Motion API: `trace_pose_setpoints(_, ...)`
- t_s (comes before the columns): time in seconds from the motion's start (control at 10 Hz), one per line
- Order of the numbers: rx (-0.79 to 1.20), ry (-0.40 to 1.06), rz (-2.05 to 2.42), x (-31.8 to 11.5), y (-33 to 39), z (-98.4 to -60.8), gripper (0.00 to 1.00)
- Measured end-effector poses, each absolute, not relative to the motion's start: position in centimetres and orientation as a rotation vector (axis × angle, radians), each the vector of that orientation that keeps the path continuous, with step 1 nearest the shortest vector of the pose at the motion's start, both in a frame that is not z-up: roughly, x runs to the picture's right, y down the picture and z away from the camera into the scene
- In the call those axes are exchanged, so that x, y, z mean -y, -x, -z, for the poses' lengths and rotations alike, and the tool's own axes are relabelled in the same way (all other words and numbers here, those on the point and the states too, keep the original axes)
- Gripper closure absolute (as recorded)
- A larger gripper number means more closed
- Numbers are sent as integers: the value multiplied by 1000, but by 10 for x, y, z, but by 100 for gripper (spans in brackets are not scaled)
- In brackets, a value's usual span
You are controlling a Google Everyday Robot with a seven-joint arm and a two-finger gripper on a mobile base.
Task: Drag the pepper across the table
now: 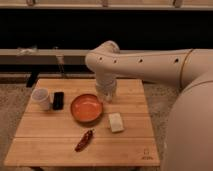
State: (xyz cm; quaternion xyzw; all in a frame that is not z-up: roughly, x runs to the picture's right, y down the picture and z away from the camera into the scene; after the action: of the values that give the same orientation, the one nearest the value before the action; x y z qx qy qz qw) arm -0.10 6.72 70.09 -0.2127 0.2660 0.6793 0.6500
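Observation:
The pepper (84,140) is a slim dark red chili lying on the light wooden table (55,148), toward the front and just in front of the bowl. My gripper (107,95) hangs from the white arm above the table's middle back, right of the bowl's far rim. It is well behind and right of the pepper and not touching it.
A round orange-red bowl (86,108) sits mid-table. A pale rectangular block (116,122) lies right of it. A white cup (40,98) and a black rectangular object (58,100) stand at the left. A small mark (146,154) is near the front right corner.

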Motion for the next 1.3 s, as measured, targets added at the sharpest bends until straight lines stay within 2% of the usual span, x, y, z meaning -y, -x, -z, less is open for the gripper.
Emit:
trace_pose_setpoints(0.5, -814, 598, -1569, -138, 16, -732, 49)
trace_pose_setpoints(0.7, -866, 700, -1574, -160, 20, -739, 49)
trace_pose_setpoints(1.3, -864, 712, -1575, -162, 21, -741, 49)
